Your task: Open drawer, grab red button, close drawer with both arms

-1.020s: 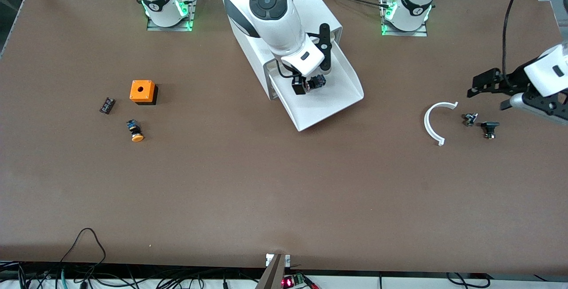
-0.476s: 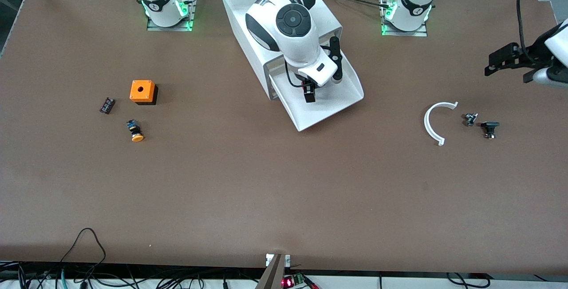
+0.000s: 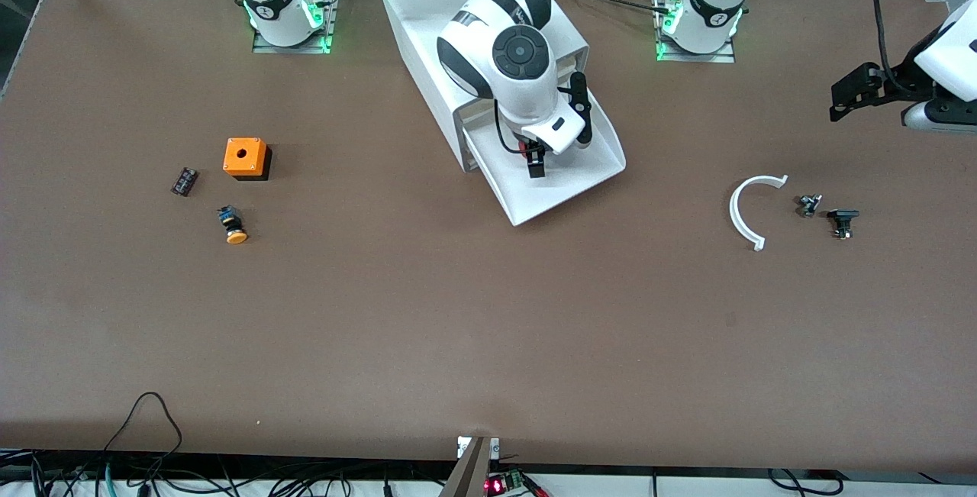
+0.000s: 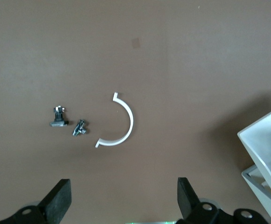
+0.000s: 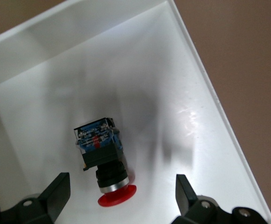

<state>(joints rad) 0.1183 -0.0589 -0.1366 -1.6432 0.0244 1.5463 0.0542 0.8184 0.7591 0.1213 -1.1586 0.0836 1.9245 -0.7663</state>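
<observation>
The right end effector (image 3: 536, 165), fingers apart, is hanging over the button (image 5: 102, 161) inside the pulled-out drawer (image 3: 591, 169), room on each side. The left end effector (image 4: 121, 200), spread open, is waiting above bare counter (image 3: 427, 314).

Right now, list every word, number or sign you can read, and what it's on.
None can be read for certain.
Label on the button in the drawer: print too small to read.
The red lit display at the table edge nearest the front camera: blurred.
</observation>
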